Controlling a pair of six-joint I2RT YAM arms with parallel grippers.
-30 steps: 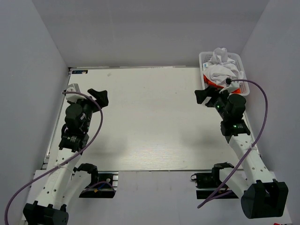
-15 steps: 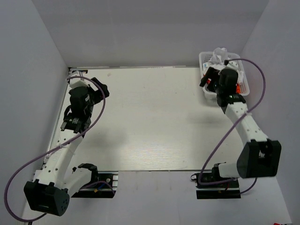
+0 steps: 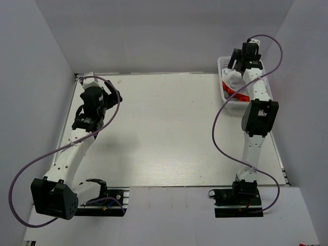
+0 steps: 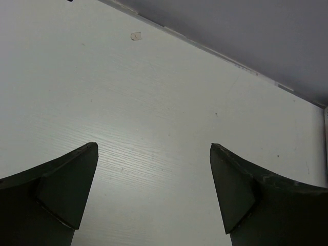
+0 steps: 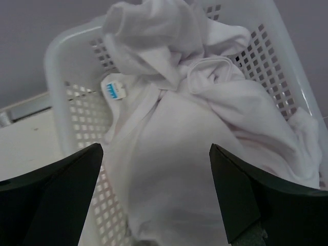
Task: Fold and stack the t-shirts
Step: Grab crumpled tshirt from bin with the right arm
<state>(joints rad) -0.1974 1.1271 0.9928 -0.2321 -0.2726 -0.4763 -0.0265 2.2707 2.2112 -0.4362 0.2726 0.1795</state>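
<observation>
A crumpled white t-shirt with a small blue-printed neck label fills the white lattice basket. In the top view the white t-shirt lies in the basket at the back right, with a strip of the orange t-shirt showing under it. My right gripper is open and empty, just above the white shirt; in the top view it hangs over the basket. My left gripper is open and empty above bare table at the back left.
The pale wooden table is ringed by grey walls at the back and sides. The basket stands in the back right corner against the wall. A small mark lies on the table near the back edge.
My right arm has stretched from the table's right side out over the basket, gripper now above the white shirt. My left arm has reached further toward the back.
</observation>
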